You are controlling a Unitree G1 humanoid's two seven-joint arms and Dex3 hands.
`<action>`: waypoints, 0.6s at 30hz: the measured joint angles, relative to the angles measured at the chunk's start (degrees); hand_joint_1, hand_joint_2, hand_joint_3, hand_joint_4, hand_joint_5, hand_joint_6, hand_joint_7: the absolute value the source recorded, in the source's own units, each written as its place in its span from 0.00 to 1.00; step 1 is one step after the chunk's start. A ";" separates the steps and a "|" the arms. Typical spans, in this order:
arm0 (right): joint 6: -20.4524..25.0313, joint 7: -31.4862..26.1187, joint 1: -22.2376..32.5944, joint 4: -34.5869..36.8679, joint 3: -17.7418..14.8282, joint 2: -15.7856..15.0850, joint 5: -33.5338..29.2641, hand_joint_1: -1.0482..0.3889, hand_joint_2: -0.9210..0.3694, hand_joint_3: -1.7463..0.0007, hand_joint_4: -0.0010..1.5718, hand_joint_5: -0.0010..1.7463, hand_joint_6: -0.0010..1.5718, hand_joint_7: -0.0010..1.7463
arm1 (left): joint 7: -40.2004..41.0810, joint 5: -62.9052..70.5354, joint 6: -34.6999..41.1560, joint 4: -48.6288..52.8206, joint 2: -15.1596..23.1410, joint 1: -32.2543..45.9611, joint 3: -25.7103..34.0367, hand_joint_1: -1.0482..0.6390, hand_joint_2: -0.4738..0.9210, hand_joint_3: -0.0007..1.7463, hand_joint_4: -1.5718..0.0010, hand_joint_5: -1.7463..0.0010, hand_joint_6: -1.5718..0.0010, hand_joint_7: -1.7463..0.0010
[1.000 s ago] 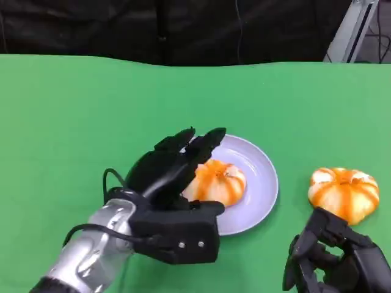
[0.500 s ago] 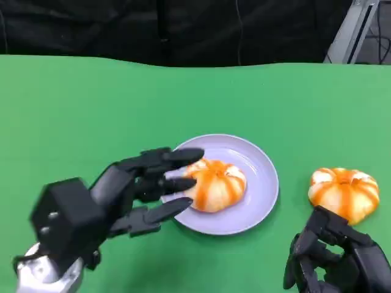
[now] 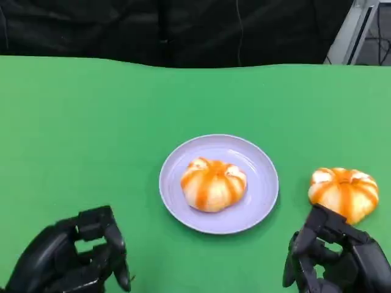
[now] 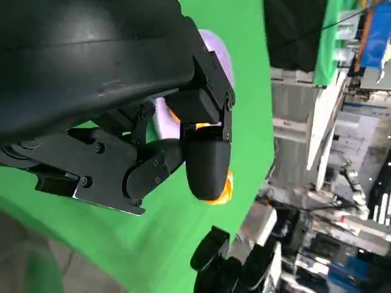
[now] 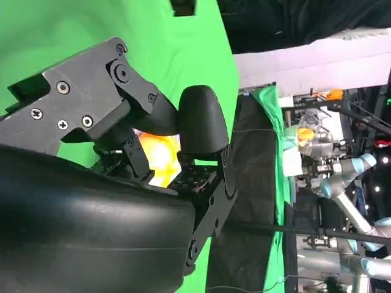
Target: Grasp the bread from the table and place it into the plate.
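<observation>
At the near left edge of the green counter (image 3: 73, 122) sits the left hand (image 3: 70, 259), fingers curled in with nothing in them, well apart from everything else. Toward the middle lies the lilac plate (image 3: 259, 195), with one orange-striped bread (image 3: 214, 183) already resting in it. Further right, just beside the plate's rim but on the bare counter, lies a second bread (image 3: 343, 192). Directly in front of that one, near and slightly lower in the head view, is the right hand (image 3: 336, 259), fingers bent inward and holding nothing. By my reading the right hand is plainly the nearer, and the roundish loaf offers no long axis to favour.
</observation>
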 measured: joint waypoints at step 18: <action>-0.41 1.05 1.18 -0.07 -0.71 -0.18 0.75 0.64 0.25 0.33 0.53 1.00 0.43 0.96 | 5.03 3.47 -3.63 3.15 -5.49 -1.53 0.79 0.56 0.71 0.71 0.44 0.00 0.53 0.00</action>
